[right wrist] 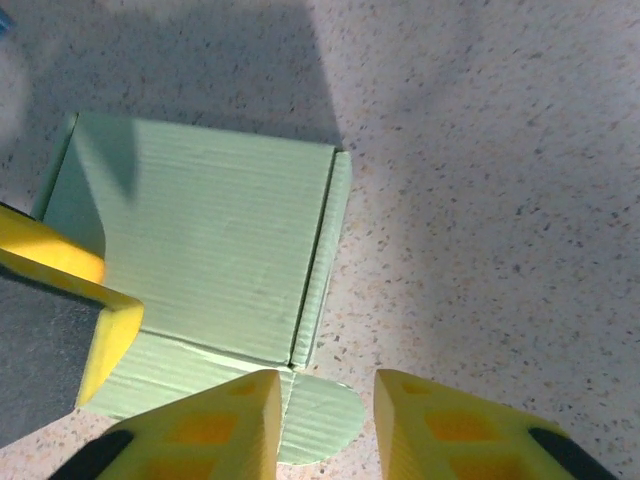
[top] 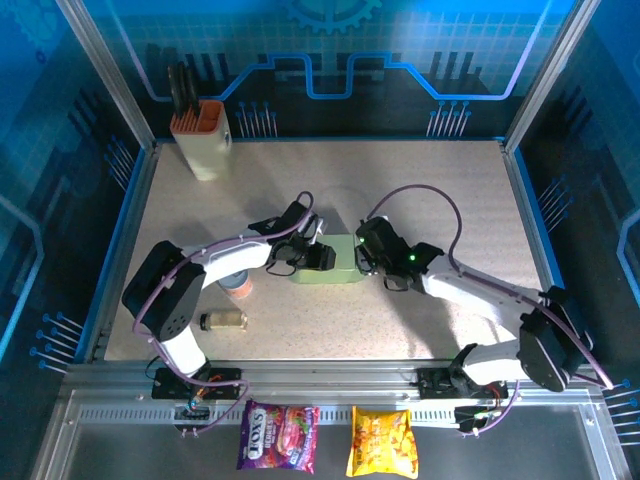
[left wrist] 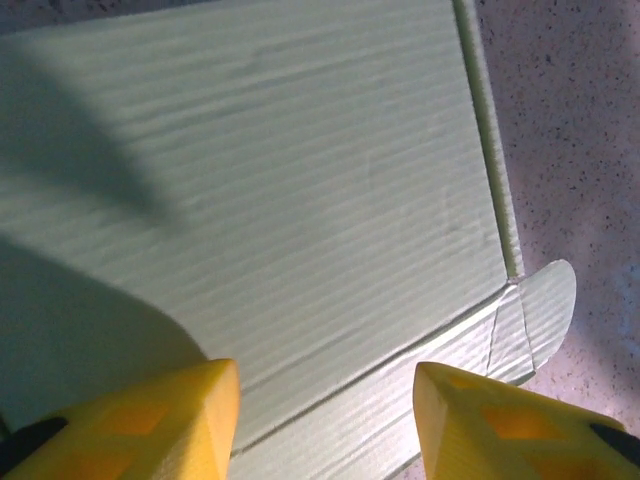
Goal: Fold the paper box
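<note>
Paper box (right wrist: 215, 250), pale mint-green, ribbed cardboard, closed

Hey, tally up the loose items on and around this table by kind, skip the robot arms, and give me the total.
paper box: 1
cream holder: 1
small containers: 2
snack bags: 2
Total: 6

One paper box (top: 340, 272); two pincers, left pincer (top: 322, 256) and right pincer (top: 362, 258); one cream holder (top: 205, 150); two packets, purple packet (top: 278, 436) and yellow packet (top: 381, 442); one jar (top: 224, 320); one pot (top: 238, 287)
</note>
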Robot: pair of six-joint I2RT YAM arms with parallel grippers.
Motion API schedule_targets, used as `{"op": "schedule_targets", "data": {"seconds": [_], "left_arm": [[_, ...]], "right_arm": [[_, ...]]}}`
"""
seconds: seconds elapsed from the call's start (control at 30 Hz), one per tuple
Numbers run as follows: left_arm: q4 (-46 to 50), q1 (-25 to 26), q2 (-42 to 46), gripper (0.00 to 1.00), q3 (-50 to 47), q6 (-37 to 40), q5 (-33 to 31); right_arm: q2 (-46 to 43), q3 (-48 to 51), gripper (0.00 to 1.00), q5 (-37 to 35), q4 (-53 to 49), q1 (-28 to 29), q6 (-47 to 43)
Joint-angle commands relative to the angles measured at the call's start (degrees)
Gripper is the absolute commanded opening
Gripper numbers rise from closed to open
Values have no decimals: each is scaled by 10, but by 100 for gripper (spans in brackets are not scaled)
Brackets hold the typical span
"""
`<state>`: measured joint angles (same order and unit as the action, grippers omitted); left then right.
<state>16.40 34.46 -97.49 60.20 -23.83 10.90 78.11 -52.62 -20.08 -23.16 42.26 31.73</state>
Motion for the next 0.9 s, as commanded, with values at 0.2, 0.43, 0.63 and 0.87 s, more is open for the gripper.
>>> {"op": "schedule_targets", "data": {"seconds": [0.2,0.43,0.63,0.87], "left_arm": [[42,-21,71,52,28,28,-17],[62,-59,71,56,-2,27,-19],[63,-79,50,58,-24,20,11],[49,-84,15,55,-33,15,41]], "right_arm": [[100,-98,42,115,-82,-46,-55],[155,-115,43,218,-74,-94,-62],[195,-117,43,289,-67,-126,-67],[226,-113,41,342,-45,-144,-63]]}}
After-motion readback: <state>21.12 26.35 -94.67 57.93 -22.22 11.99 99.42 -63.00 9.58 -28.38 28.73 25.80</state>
